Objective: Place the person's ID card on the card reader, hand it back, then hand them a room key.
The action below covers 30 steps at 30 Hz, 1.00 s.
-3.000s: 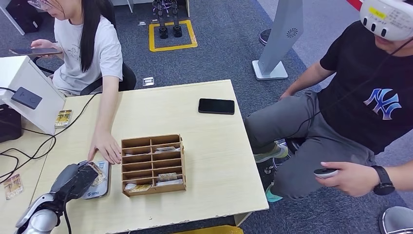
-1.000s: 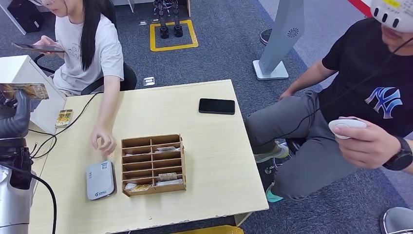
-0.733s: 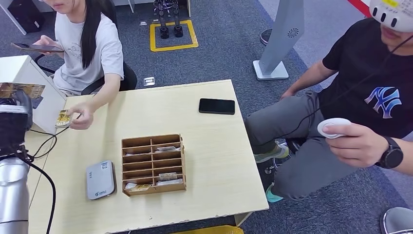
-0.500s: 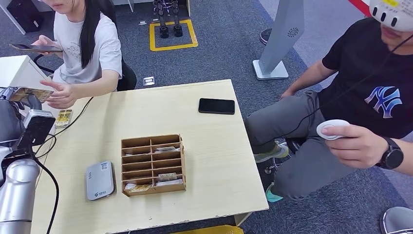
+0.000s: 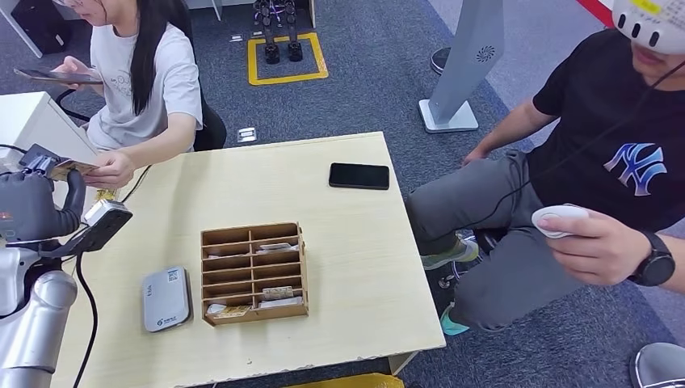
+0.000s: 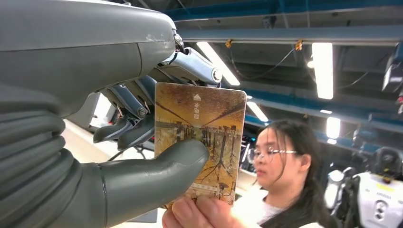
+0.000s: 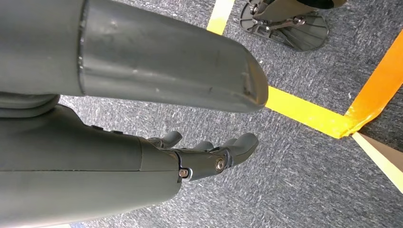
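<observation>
Left arm [image 5: 32,323] lower left of head view: silver tube, black cable alongside. Left hand [image 6: 114,137]: grey ribbed cover, thick grey thumb, darker metal fingers with screws. Right hand [image 7: 204,152]: same grey shell, dark fingers.

Left arm raised at nine o'clock, left hand [image 6: 119,142] pinching a card between thumb and fingers, right hand [image 7: 209,154] hanging low, fingers loosely apart, holding nothing

A glossy printed card [image 6: 204,137] sat against the left hand [image 6: 119,142], its matt grey plastic smooth; the table [image 5: 339,242] was pale wood, the compartment box [image 5: 254,273] brown fibreboard.
</observation>
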Tool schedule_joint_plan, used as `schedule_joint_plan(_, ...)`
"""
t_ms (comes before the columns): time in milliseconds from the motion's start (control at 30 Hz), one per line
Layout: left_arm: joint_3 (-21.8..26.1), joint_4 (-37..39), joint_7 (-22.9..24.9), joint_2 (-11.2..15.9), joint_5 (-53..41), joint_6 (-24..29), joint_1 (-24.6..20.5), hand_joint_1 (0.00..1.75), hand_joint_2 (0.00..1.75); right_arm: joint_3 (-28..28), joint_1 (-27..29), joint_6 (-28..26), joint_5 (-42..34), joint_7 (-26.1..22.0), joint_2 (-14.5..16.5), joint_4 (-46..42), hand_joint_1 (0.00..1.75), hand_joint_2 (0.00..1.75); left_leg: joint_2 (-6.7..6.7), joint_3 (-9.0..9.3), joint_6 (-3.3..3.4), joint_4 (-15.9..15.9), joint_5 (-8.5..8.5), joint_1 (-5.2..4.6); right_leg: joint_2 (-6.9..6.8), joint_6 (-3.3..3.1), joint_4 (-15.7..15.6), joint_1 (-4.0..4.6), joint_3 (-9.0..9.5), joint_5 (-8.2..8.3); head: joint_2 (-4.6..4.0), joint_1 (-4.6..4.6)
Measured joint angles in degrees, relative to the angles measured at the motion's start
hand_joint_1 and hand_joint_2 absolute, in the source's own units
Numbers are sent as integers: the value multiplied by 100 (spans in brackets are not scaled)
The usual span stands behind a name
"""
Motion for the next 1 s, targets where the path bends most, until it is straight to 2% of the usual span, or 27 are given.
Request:
schedule_joint_plan(133,-10,97,-88,4,173,-80,0,175,175,0,-6,-1,1,-16,8,0,0,0,2,-1,0,0,0,0,3,0,0,0,-1,0,0,1)
schedule_joint_plan(267,-11,116,-242,-4,517,-301,5,0,175,-1,-13,-4,1,-35,16,0,0,0,2,-5,1,0,-2,0,3,0,0,0,-2,0,0,1)
schedule_joint_plan(667,-11,116,-290,-8,727,-509,12,0,175,-1,-10,-6,-5,-11,17,0,0,0,1,-5,2,0,-1,0,1,0,0,0,-2,0,0,1)
schedule_joint_plan(867,-11,34,-2,-57,841,-922,96,0,175,-9,0,-40,-32,-33,17,0,0,0,3,-5,2,0,-2,0,3,0,0,0,-3,0,0,0)
schedule_joint_plan(1000,-11,-67,24,-69,911,-1082,167,0,175,-16,5,-44,-43,-60,17,0,0,0,2,-6,2,0,-2,0,2,0,0,0,-4,-1,0,1)
